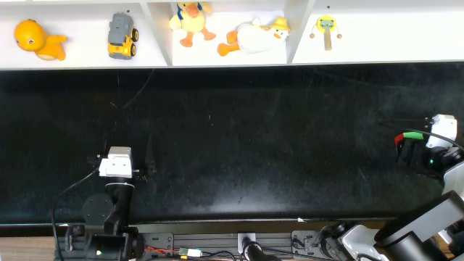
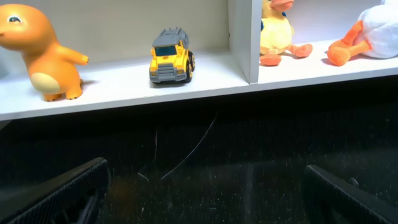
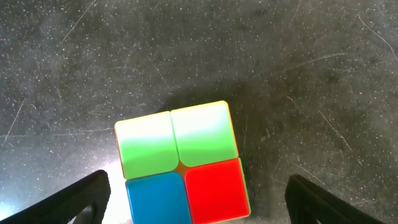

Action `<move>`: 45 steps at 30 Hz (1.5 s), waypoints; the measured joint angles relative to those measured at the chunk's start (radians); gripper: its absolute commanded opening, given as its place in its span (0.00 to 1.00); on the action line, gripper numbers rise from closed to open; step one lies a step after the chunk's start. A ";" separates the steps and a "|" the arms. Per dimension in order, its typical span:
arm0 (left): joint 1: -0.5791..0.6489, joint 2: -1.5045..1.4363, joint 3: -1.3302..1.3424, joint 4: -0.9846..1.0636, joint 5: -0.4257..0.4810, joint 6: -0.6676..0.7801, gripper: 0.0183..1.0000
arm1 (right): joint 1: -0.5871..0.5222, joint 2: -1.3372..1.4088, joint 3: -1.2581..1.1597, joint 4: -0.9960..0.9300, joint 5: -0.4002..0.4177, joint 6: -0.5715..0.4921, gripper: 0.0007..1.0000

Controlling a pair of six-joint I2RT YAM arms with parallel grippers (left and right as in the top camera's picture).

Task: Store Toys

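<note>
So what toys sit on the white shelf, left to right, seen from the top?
Orange plastic dinosaur, yellow and grey toy truck, yellow plush duck, white plush duck, small yellow and green rattle toy.

The bench top looked glossy black and smooth, with many fine scratches and pale specks. The cube had smooth, glossy plastic tiles. The white shelf was smooth. On it, the orange figure and the truck looked like hard plastic, and the duck like soft fuzzy cloth.
</note>
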 measured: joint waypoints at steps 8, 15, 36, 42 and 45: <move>0.000 0.000 0.000 0.000 0.000 0.000 1.00 | 0.000 0.000 0.000 -0.001 0.011 0.002 0.82; 0.000 0.000 0.000 0.000 0.000 0.000 1.00 | 0.000 0.000 0.001 0.000 0.024 0.016 0.61; 0.000 0.000 0.000 0.000 0.000 0.000 1.00 | 0.033 0.000 0.006 0.001 0.050 0.034 0.37; 0.000 0.000 0.000 0.000 0.000 0.000 1.00 | 0.135 0.000 0.052 -0.031 0.097 0.087 0.33; 0.000 0.000 0.000 0.000 0.000 0.000 1.00 | 0.161 0.000 0.109 -0.045 0.105 0.125 0.33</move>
